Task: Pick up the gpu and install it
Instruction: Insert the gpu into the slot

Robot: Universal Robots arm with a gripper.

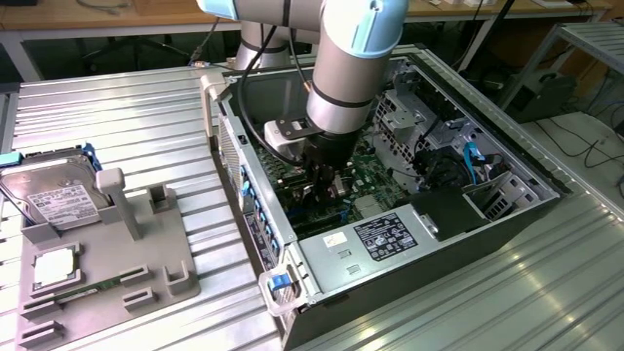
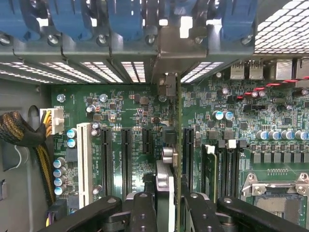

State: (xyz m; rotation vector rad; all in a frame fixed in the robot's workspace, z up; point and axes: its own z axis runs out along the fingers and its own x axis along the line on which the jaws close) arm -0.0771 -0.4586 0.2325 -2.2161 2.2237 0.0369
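End effector [image 1: 326,191] is down inside the open PC case [image 1: 507,219], clamped on the gpu [image 2: 179,145], which stands edge-on between its fingers [image 2: 145,212] over the motherboard [image 2: 125,104], beside the black expansion slots [image 2: 126,162]. From the exterior view's left: hard drive [image 1: 57,197] and RAM stick [image 1: 83,291] sit in the grey parts holder [image 1: 156,256] on the ribbed metal surface [image 1: 117,117]; the case is to the right.
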